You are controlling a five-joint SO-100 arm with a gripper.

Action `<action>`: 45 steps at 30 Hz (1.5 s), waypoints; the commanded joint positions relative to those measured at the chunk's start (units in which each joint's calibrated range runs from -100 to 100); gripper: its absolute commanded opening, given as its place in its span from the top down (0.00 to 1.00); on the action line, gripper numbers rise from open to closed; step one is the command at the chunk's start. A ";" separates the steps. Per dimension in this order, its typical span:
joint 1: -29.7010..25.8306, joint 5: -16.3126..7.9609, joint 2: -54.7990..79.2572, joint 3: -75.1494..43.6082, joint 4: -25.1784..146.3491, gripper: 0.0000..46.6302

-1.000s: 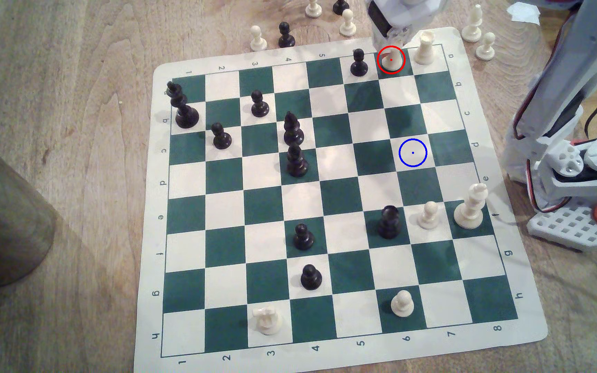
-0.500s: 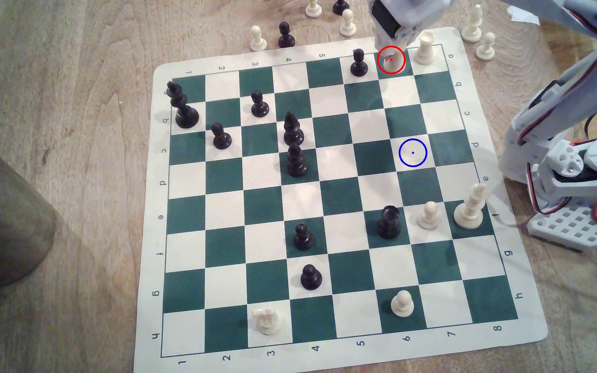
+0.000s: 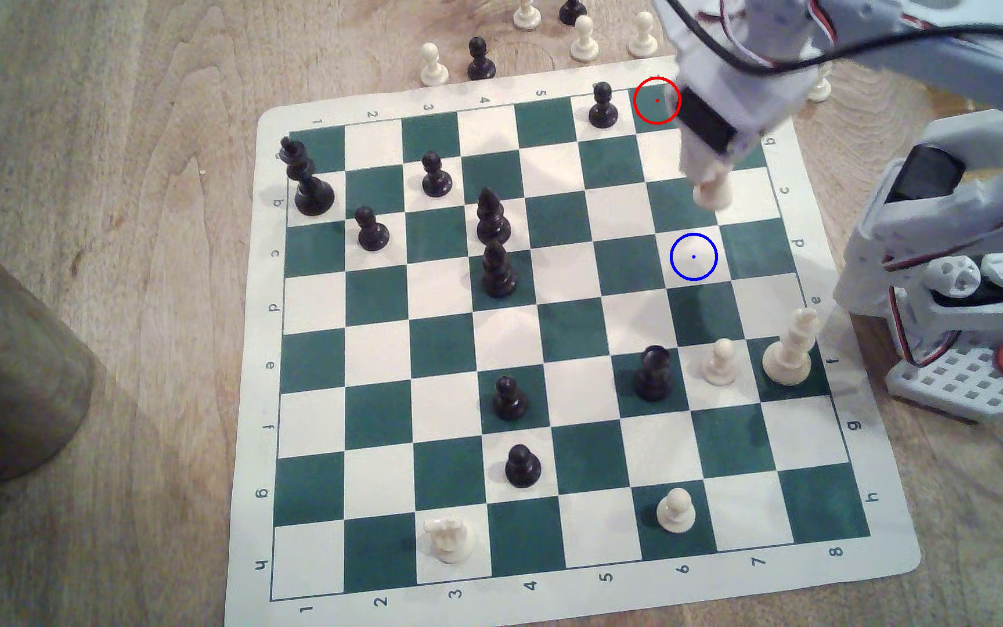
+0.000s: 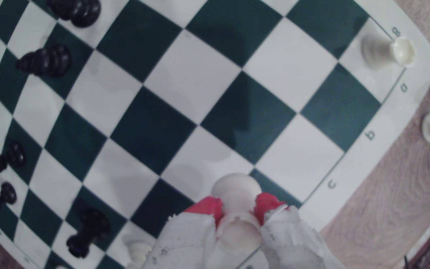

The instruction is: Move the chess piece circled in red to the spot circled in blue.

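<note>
My gripper [image 3: 708, 181] is shut on the chess piece circled in red, a short cream rook [image 3: 712, 194]. It hangs above the board about one square short of the spot circled in blue [image 3: 693, 257], a bare cream square. The red ring [image 3: 657, 100] now frames a bare green square. In the wrist view the rook [image 4: 235, 192] sits clamped between the red-tipped fingers [image 4: 207, 207] of the gripper [image 4: 237, 208]. Its round base points toward the board.
A second cream rook [image 4: 386, 51] stands in the board corner by the "a" and "8" labels. A black pawn [image 3: 602, 105] stands beside the red ring. A black rook [image 3: 653, 374], cream pawn [image 3: 720, 362] and cream king [image 3: 791, 346] stand nearer the camera than the blue ring. The arm's base [image 3: 969, 362] is at the exterior view's right.
The gripper has lifted the rook off the red-ringed square and carried it toward the blue ring. The arm now reaches across the board's far right corner.
</note>
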 commanded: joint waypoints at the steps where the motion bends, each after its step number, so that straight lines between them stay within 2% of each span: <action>1: -2.46 -0.63 -4.57 3.57 -0.18 1.00; 11: -5.90 -1.37 -8.22 13.09 -6.65 1.00; 21: -5.20 -1.51 -3.21 15.09 -13.77 1.00; 45: -5.90 -1.51 2.22 15.18 -18.11 1.00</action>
